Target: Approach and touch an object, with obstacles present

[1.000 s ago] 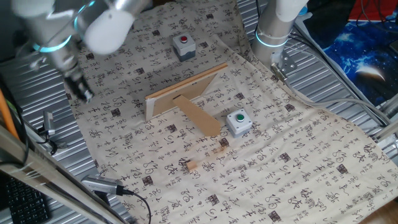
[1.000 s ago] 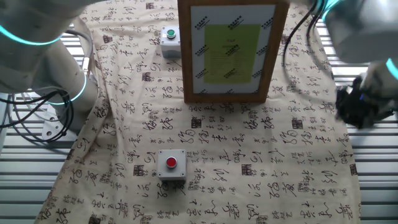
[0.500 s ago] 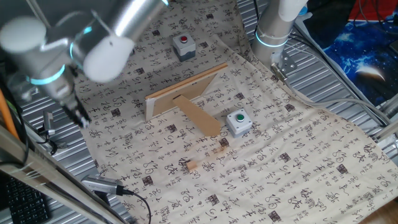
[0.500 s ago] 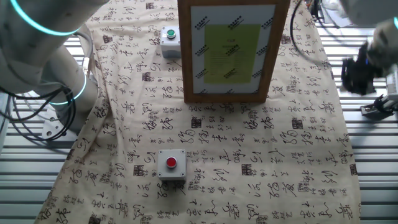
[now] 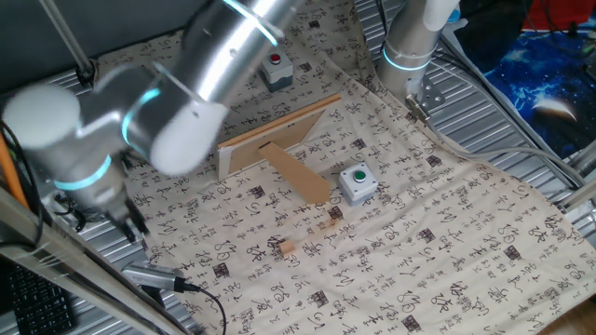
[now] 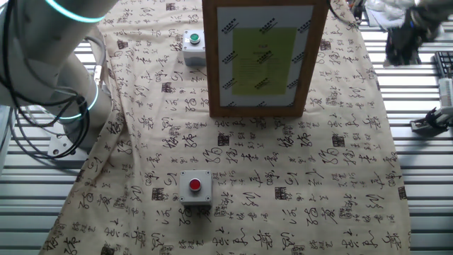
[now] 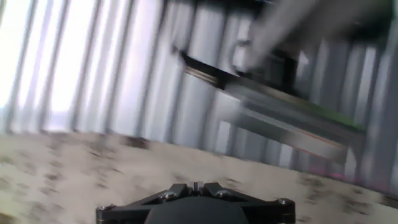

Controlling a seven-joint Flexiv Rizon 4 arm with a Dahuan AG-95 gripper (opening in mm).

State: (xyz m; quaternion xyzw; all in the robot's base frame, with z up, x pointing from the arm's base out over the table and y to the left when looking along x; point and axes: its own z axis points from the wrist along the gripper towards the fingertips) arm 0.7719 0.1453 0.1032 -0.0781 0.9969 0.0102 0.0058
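Note:
The obstacle, a tan wooden board [image 5: 277, 140] with a flat rounded prop leg [image 5: 298, 177], stands mid-cloth. In the other fixed view it shows its framed front with a yellow-green sheet [image 6: 264, 57]. A grey box with a red button [image 5: 274, 68] sits behind it and also shows in the other fixed view [image 6: 195, 187]. A grey box with a green button [image 5: 357, 182] sits by the prop leg and also shows there [image 6: 192, 42]. My gripper [image 5: 133, 226] is blurred, off the cloth's edge over ribbed metal, far from both boxes. In the hand view its fingertips [image 7: 194, 185] meet, shut and empty.
The patterned cloth [image 5: 419, 233] covers the ribbed metal table [image 6: 425, 163]. Two small wooden bits [image 5: 287, 247] lie in front of the board. A second arm's base [image 5: 407, 56] stands at the back. A cable and a silver tool [image 5: 154, 277] lie near my gripper.
My arm has swung the gripper off the cloth's side edge, out over the ribbed metal and further from the board. The board and both button boxes have not moved.

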